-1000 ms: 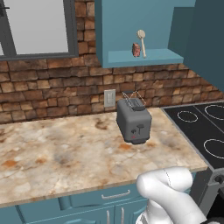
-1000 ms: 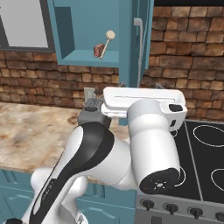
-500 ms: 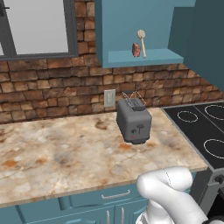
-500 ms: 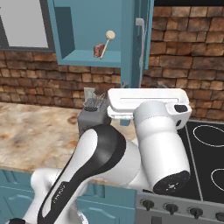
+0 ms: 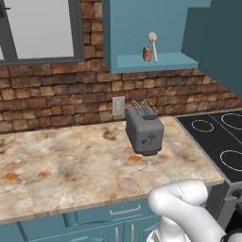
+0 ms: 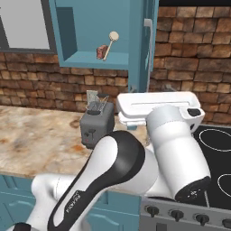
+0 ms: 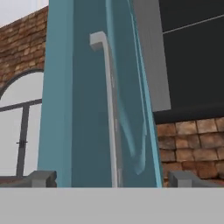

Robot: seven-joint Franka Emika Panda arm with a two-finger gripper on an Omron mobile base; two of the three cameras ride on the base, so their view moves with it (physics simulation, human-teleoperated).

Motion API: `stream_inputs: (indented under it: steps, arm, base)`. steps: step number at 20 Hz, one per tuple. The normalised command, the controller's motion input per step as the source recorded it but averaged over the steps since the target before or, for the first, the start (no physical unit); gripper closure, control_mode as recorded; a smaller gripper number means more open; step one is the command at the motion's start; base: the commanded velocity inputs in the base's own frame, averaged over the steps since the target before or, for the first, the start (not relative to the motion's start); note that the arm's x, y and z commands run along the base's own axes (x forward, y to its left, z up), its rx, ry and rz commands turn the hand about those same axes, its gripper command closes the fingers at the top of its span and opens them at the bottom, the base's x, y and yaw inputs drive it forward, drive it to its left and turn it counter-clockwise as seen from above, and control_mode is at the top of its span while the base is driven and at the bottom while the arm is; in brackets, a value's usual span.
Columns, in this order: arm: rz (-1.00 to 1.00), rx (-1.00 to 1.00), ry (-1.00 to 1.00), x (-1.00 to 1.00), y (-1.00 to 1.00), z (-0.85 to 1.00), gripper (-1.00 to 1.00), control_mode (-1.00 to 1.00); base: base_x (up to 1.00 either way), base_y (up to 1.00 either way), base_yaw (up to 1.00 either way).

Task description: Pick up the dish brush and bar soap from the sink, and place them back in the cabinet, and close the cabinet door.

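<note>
Jaws: spread wide, nothing between them; in the hand view you see the two dark finger tips (image 7: 42, 178) standing apart on either side of the slim vertical silver handle (image 7: 109, 109), which rises up the middle between them.

Item 1, teal-blue cabinet door (image 6: 137, 45) with raised arched moulding: stands open, swung out edge-on toward you, to the right of the cabinet opening. Judge it rigid, hinged, and free-swinging rather than heavy; it should turn with a steady sideways push. Take it at the handle, or press flat on the panel near the handle edge, farthest from the hinge, where the least effort is needed. The handle is thin, smooth metal, so expect some slip if you pinch it lightly.

Item 2, teal-blue wall-hung cabinet (image 5: 137, 28): open, teal inside, one shelf floor.

Item 3, small dish brush with round cream head and thin tan wooden handle (image 5: 152, 43): upright on the shelf floor, leaning toward the back. Light and stiff.

Item 4, tiny reddish-brown bar soap (image 5: 146, 53): on the same shelf, just beside the brush, on its left in the left base view. Light, likely slick.

Both items sit stored; closing the door is what remains.

Item 5, grey two-slot toaster (image 5: 144, 130): on the marbled stone table (image 5: 66, 170) below the cabinet, well clear of the door's swing.
</note>
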Motion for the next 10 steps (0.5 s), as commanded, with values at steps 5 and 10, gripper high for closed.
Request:
stream_inputs:
  steps: [5, 10]
  arm:
    - [0.08, 0.0, 0.0, 0.36, 0.0, -0.23, -1.0, -1.0]
    - [0.11, 0.0, -0.03, 0.5, 0.09, -0.16, -1.0, -1.0]
  base:
    - [0.0, 0.0, 0.0]
    - [0.0, 0.0, 0.0]
